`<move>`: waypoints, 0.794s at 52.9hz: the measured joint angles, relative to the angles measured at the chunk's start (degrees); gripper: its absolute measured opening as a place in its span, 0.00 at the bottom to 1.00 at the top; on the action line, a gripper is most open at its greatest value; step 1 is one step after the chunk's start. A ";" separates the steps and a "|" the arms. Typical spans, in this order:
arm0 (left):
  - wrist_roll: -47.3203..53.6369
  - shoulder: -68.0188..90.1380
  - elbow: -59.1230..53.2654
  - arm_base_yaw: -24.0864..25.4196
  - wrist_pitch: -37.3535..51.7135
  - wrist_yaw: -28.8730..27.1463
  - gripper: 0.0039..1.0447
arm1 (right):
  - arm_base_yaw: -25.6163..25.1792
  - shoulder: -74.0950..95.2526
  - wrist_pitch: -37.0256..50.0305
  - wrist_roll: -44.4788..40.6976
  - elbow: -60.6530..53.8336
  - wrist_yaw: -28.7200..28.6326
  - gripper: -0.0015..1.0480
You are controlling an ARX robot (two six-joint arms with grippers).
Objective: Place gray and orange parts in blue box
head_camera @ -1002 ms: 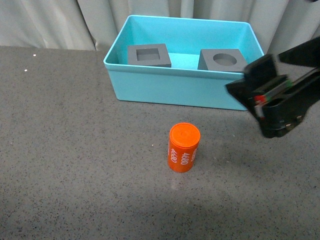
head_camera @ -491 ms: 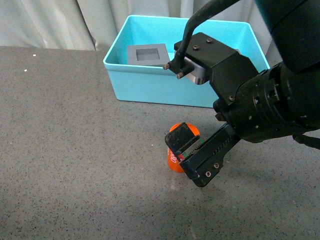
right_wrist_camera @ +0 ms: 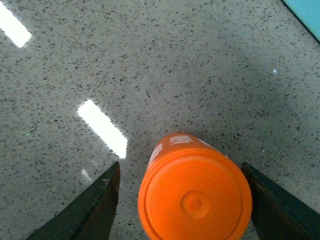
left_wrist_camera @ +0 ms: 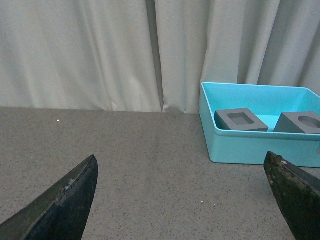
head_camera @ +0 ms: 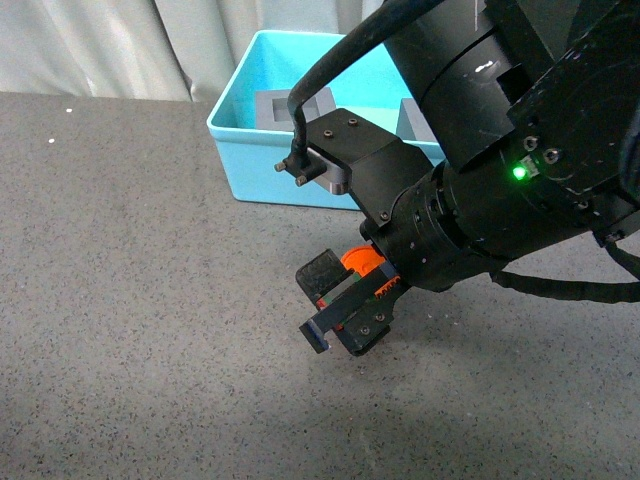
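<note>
Straddling the upright orange cylinder point(right_wrist_camera: 195, 195) on the counter point(head_camera: 120, 300), the right gripper point(head_camera: 338, 300) is closing its still-empty jaws, one either side; the blue box point(head_camera: 262, 160) lies just beyond, both gray cubes point(left_wrist_camera: 241, 120) inside.

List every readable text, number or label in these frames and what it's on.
White print on the side of the orange cylinder: too foreshortened to read in the right wrist view. In the front view, the right gripper covers it.
Square-recess gray cube, round-recess gray cube, blue box: no markings visible.
No other text in any view, so nothing can be quoted.
</note>
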 joint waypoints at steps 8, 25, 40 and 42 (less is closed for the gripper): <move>0.00 0.00 0.00 0.00 -0.02 -0.02 0.94 | 0.13 0.46 -1.64 0.50 1.07 1.66 0.43; 0.00 -0.02 0.00 0.00 -0.02 -0.02 0.94 | -2.49 -5.97 -2.99 2.16 1.42 1.77 0.43; 0.00 -0.02 0.00 0.00 -0.02 -0.02 0.94 | -8.26 -13.88 -4.52 4.20 8.00 0.28 0.43; 0.00 -0.02 0.00 0.00 -0.02 -0.02 0.94 | -9.49 -13.33 -4.81 4.66 10.08 0.42 0.43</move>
